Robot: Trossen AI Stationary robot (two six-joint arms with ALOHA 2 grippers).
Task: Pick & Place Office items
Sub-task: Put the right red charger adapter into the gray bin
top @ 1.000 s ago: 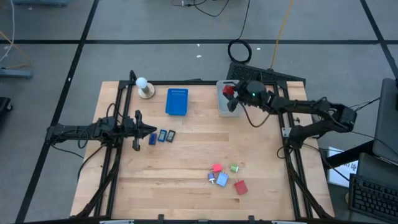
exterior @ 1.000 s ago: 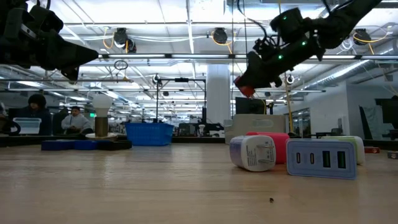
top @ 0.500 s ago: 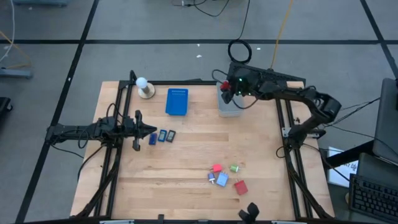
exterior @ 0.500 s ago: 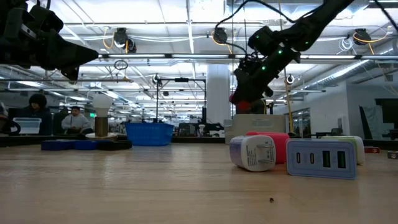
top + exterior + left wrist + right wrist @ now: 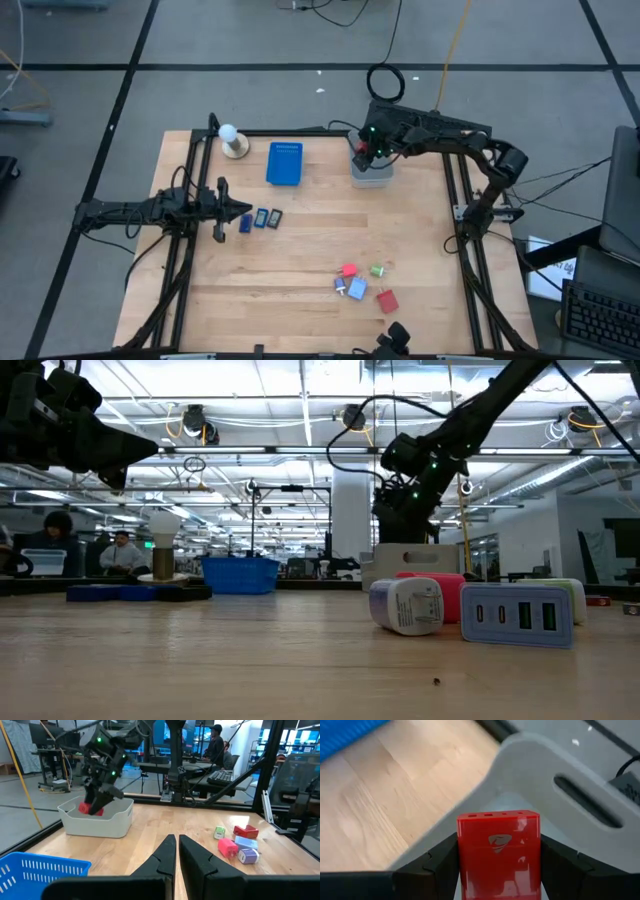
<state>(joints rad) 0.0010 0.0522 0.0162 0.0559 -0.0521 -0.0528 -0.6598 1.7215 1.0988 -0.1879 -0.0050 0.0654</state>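
Observation:
My right gripper is at the table's far right, shut on a red block that hangs at the mouth of a pale grey bin. The left wrist view shows the red block at about rim height of the bin. More office items lie loose on the wood: a cluster of red, pink, green and light-blue pieces near the front, and three small dark-blue and grey rectangles at mid left. My left gripper waits shut beside those rectangles. My right gripper pinches the red block by its two opposite side faces between its two fingers. The fingers slant downward from above into the bin's mouth. The block's end face with small slots points away from the wrist, and the block hangs above the bin's floor.
A blue basket stands at the far middle of the table, and a white ball on a round base stands left of it. Bare wood spreads across the table's middle. Black frame rails run along the left and right sides.
My right gripper has sunk toward the grey bin and moved a little toward the table's left, tipping its fingers steeply downward. The red block has stayed between the fingers and come down to the bin's rim.

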